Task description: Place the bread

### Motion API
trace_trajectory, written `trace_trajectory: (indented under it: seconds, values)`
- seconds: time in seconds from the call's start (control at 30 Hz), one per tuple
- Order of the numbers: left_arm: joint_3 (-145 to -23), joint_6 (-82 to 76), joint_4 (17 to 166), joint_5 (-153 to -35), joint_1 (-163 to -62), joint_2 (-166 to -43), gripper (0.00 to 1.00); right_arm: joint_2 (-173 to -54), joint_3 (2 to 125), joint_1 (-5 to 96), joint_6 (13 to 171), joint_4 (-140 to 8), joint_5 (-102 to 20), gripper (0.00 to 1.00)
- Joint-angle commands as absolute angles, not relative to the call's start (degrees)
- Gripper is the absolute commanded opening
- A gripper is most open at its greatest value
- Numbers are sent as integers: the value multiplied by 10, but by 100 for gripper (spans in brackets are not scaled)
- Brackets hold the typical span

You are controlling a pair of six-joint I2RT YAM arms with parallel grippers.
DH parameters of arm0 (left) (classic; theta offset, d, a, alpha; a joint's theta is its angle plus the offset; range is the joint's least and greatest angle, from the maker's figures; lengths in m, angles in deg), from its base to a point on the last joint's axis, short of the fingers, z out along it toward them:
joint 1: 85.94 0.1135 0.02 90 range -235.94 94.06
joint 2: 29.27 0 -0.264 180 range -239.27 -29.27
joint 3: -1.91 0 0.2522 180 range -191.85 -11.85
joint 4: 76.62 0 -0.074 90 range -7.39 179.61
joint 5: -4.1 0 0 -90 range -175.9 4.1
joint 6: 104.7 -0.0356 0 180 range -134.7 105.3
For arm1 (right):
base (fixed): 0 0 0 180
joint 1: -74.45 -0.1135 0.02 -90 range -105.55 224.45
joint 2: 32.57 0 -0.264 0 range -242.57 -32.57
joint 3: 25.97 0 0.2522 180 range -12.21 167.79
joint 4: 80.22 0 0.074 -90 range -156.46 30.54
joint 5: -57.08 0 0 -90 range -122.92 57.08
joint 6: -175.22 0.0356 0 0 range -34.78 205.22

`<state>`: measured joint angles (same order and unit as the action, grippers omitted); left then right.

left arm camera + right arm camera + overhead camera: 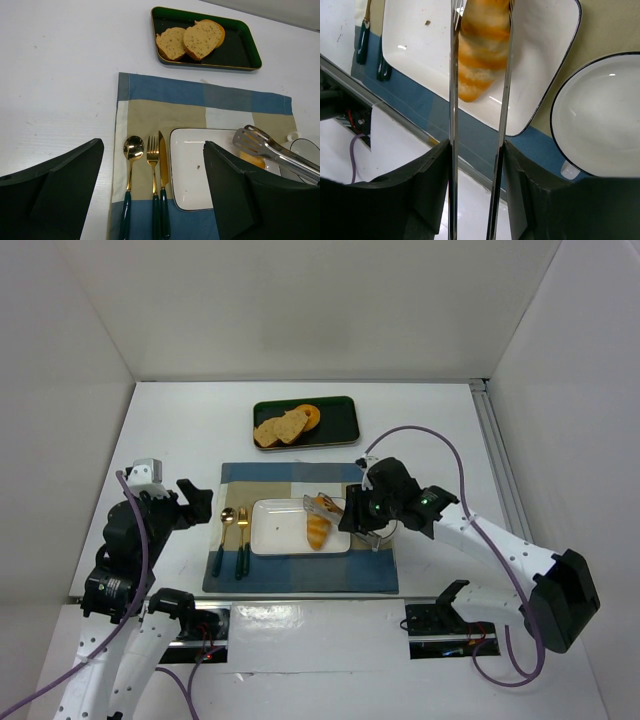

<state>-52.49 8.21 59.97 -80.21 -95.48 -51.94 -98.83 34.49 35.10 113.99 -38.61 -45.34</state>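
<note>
At the left of the overhead view, your left hand (pixel 196 504) is spread wide and holds nothing. It sits off the left edge of the placemat (pixel 300 578), parked there, I'd judge, to keep clear of the working arm.

Just right of it, a spoon (pixel 133 149), fork (pixel 152 150) and knife (pixel 162 165) lie side by side on the mat. They are laid as a place setting beside the white rectangular plate (pixel 270 535).

Upper centre, on bare tabletop (pixel 180 430) just beyond the mat's far edge, the dark green tray (pixel 342 422) carries two toast slices (pixel 278 428). A round bun (pixel 312 415) is mostly hidden behind them.

The bread (pixel 481 45) is on the right half of the plate, lengthwise toward you, with its near end apparently resting on the white surface. The tongs (pixel 260 142) reach in from the right and their two arms run along either side of the roll.

Your right hand (pixel 476 147) is about half open around those arms, its fingers (pixel 420 190) easing their squeeze on the tongs. The tong tips are cut off at the top of the right wrist view, and your own finger blocks most of the roll in the left wrist view. So you can't tell whether the tips grip the bread or merely flank it.

At the far right, a round white dish (pixel 600 125) with a dark rim sits just beside the plate. It is cut off in the right wrist view and hidden under the arm from above.
</note>
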Motion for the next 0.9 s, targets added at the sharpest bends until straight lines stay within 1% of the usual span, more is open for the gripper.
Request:
trace_trajectory:
  seconds: [0.0, 0.23, 0.53, 0.67, 0.87]
  values:
    - [-543, 92, 611, -808, -957, -513, 94, -986, 338, 346, 1151, -430, -450, 53]
    - [-543, 92, 611, -808, -957, -513, 94, -991, 333, 346, 1151, -441, -443, 55]
    - [-548, 92, 611, -808, -957, -513, 94, -1008, 344, 346, 1145, -446, -416, 55]
    - [-548, 87, 611, -808, -957, -519, 94, -1013, 377, 346, 1132, -446, -397, 55]
    - [-548, 87, 611, -808, -957, -519, 94, -1041, 427, 397, 1104, -440, -411, 55]
